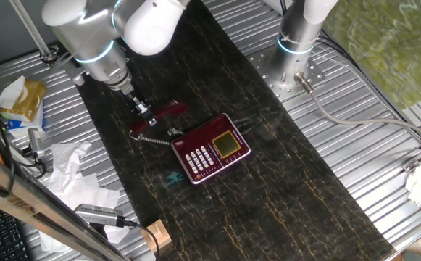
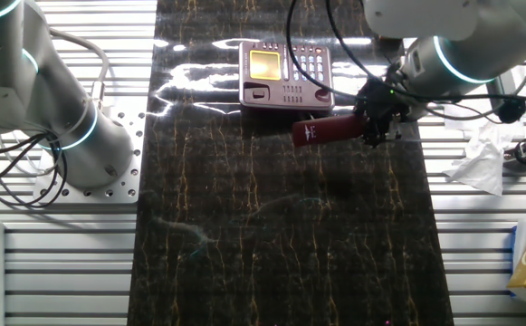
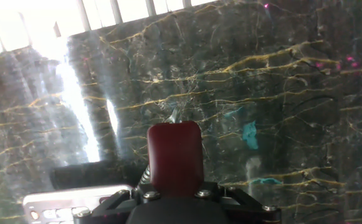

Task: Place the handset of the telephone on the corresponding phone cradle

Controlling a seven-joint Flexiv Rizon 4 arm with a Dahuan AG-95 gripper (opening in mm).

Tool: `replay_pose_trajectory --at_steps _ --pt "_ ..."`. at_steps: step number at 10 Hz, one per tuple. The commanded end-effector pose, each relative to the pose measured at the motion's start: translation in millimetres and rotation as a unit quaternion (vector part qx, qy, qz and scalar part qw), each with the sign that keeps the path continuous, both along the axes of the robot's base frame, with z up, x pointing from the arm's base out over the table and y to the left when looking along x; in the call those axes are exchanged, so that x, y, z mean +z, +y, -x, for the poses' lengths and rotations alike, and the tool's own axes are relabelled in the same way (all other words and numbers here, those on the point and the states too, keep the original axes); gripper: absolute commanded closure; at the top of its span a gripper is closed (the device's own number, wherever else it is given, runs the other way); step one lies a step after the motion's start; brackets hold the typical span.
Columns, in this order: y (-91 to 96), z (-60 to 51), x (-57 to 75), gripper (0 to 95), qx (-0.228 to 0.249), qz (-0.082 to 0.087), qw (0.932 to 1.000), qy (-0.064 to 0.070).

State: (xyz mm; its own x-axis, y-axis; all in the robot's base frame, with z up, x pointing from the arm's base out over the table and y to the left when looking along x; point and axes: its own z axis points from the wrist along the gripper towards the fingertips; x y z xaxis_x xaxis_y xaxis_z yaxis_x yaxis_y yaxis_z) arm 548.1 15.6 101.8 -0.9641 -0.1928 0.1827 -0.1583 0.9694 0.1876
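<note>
The dark red handset (image 1: pixel 168 109) is held in the air beside the telephone (image 1: pixel 211 148), with its curly cord (image 1: pixel 153 137) hanging down to the base. My gripper (image 1: pixel 144 110) is shut on the handle of the handset. In the other fixed view the handset (image 2: pixel 326 130) sits just in front of the telephone (image 2: pixel 285 74), held by the gripper (image 2: pixel 371 119). The phone cradle (image 1: pixel 183 165) is the long strip at the base's back edge and lies bare. In the hand view the handset (image 3: pixel 174 155) sticks out from between the fingers, and a corner of the telephone (image 3: pixel 75 202) shows at lower left.
The phone stands on a dark marble-patterned mat (image 1: pixel 268 196) over a ribbed metal table. Crumpled paper (image 1: pixel 72 163) and a yellow packet (image 1: pixel 23 98) lie at the left. A second arm's base (image 1: pixel 297 43) stands at the back. A wooden block (image 1: pixel 156 235) sits near the front edge.
</note>
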Motion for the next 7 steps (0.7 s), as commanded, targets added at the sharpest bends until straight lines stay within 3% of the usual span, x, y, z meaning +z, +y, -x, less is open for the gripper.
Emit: replay_pose_trajectory --at_steps 1,2,4,6,7 --pt "0.6 -0.8 0.1 95.0 -0.012 0.003 0.9993 0.035" --pt "5.2 -0.9 -1.4 95.0 -0.025 0.005 0.9977 0.063" --pt "13.6 -0.6 -4.0 95.0 -0.05 -0.001 0.995 0.087" --pt "30.5 3.6 -0.4 95.0 -0.081 -0.029 0.9911 0.102" --pt "46.4 9.3 4.0 95.0 -0.09 -0.032 0.991 0.094"
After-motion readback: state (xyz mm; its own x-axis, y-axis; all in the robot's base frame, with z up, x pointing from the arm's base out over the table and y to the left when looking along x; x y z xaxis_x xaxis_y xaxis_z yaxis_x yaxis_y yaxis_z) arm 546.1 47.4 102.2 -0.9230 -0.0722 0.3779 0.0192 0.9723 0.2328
